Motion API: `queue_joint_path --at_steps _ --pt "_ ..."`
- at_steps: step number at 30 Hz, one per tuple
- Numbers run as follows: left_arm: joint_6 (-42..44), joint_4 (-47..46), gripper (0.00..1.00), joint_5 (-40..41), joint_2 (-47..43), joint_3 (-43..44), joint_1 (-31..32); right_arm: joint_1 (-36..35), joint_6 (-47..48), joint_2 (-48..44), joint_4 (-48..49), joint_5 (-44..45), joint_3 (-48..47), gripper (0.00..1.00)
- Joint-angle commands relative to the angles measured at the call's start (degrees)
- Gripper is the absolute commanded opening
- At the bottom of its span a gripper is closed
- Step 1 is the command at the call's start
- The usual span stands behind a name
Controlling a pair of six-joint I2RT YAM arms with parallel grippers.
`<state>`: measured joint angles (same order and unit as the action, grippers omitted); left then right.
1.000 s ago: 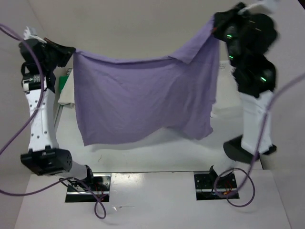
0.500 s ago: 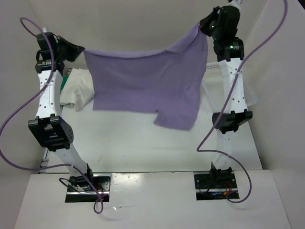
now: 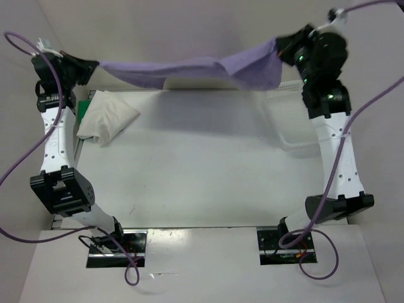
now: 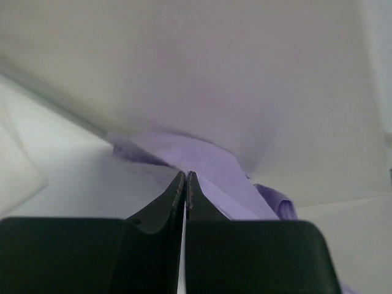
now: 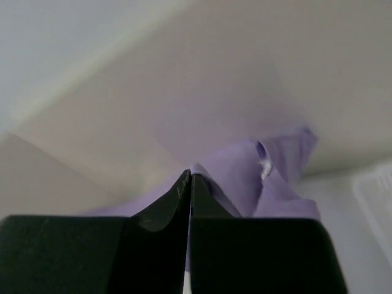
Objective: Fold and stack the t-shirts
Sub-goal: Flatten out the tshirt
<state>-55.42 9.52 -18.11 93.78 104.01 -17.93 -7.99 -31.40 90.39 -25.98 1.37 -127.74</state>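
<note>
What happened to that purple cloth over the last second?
The lavender shirt, which hung down like a curtain, has swung up toward the far side, stretched nearly level between the left gripper and right gripper. Both stay shut on it. The white shirt lies unmoved.

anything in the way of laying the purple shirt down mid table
Nothing visible does. The purple shirt hangs stretched between the left gripper and right gripper above the far edge, and the table in front of it is bare. The white shirt lies at far left, the basket at right.
</note>
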Motion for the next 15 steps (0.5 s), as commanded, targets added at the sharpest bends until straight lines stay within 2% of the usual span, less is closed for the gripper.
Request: queue_joint_path --at_steps 1,2,3,4,5,8,9,12,15 --pt "2.5 -2.8 0.00 -0.4 -4.2 -12.5 -0.3 0.1 0.5 -6.2 0.3 -0.7 28.9 0.00" --pt "3.2 -2.8 0.00 -0.4 -5.5 -15.9 -0.3 0.1 0.5 -8.4 0.3 -0.7 34.4 0.00" --pt "3.2 -3.7 0.00 -0.4 -6.9 -19.7 -0.3 0.1 0.5 -12.6 -1.1 -0.7 44.3 0.00" --pt "3.7 -3.7 0.00 1.2 -10.2 -23.4 -0.3 0.1 0.5 -14.6 -1.7 -1.4 49.1 0.00" --pt "4.6 -2.9 0.00 2.4 -11.9 -30.5 -0.3 0.1 -0.1 -18.9 -2.6 -1.4 57.2 0.00" --pt "6.1 2.5 0.00 6.6 -17.7 -40.2 -0.3 0.1 -0.7 -25.9 -8.3 -2.0 67.7 0.00" --pt "6.1 3.8 0.00 7.2 -20.1 -46.4 -0.3 0.1 -0.7 -27.0 -12.0 -2.5 69.0 0.00" --pt "7.6 8.1 0.00 8.4 -24.1 -56.4 -0.3 0.1 -2.0 -28.9 -19.6 -5.8 71.1 0.00" --pt "10.4 15.0 0.00 9.2 -26.4 -59.4 -0.3 0.1 -4.0 -33.1 -24.0 -10.0 72.6 0.00"
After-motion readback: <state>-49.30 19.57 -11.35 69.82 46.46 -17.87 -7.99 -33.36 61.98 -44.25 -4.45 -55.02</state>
